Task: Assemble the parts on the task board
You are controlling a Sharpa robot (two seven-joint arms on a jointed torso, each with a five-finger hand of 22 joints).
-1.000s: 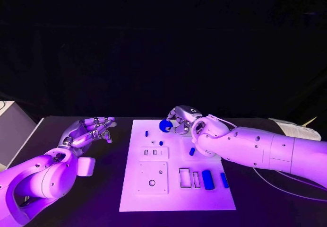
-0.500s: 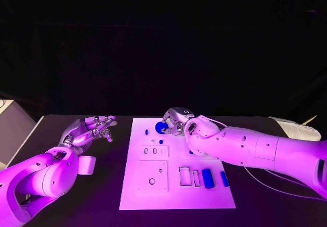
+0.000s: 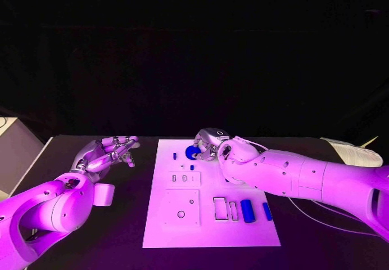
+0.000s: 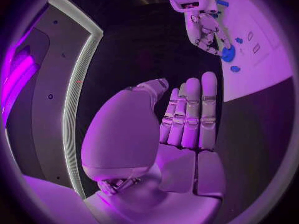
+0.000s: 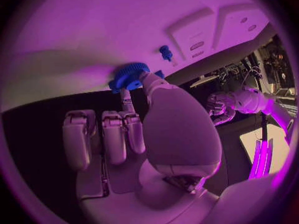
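blue gear (image 3: 193,152) | right hand (image 3: 212,144) fingers pinch it | left hand (image 3: 105,156) fingers spread, empty

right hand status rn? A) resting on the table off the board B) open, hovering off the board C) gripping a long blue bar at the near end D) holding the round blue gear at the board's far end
D: the right hand pinches the round blue gear over the far end of the task board.

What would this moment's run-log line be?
right hand: holds blue gear at task board far end | left hand: open, off board | blue bars: lying on board
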